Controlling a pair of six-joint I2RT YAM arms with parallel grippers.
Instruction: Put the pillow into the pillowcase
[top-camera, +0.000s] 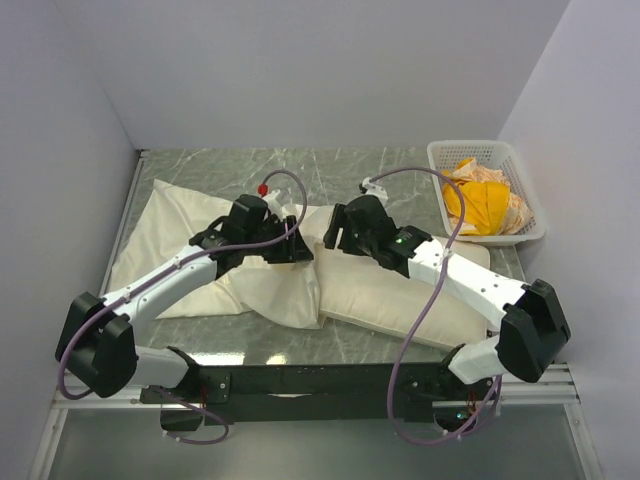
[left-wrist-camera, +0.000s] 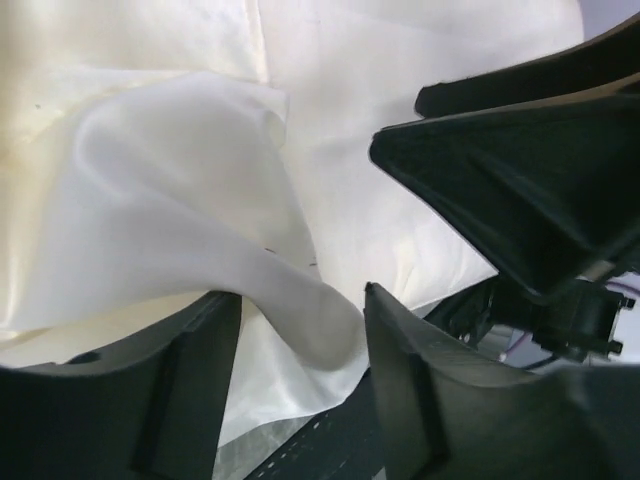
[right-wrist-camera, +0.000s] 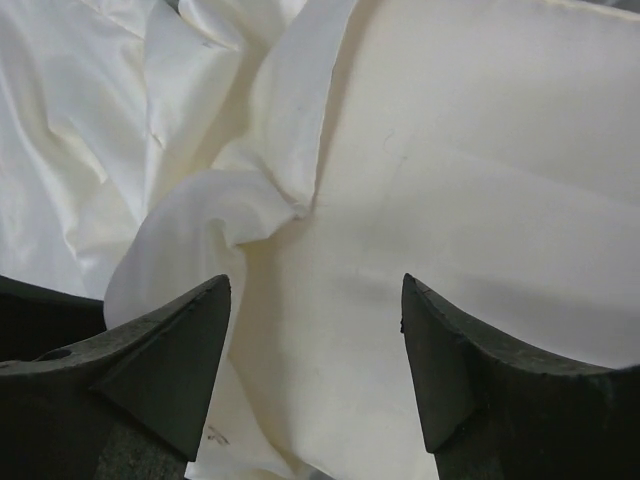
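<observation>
The plump cream pillow lies on the right half of the table. The thin wrinkly pillowcase is spread on the left, its edge bunched against the pillow's left end. Both grippers meet over that seam. My left gripper is open, and in its wrist view a raised fold of pillowcase runs loosely down between the parted fingers. My right gripper stands wide open just above the smooth pillow. The crumpled pillowcase edge lies to its left, and nothing is pinched.
A white basket holding an orange-yellow cloth stands at the back right corner. Walls close in the green marbled table at the back and on both sides. The right arm's black housing sits close beside my left fingers.
</observation>
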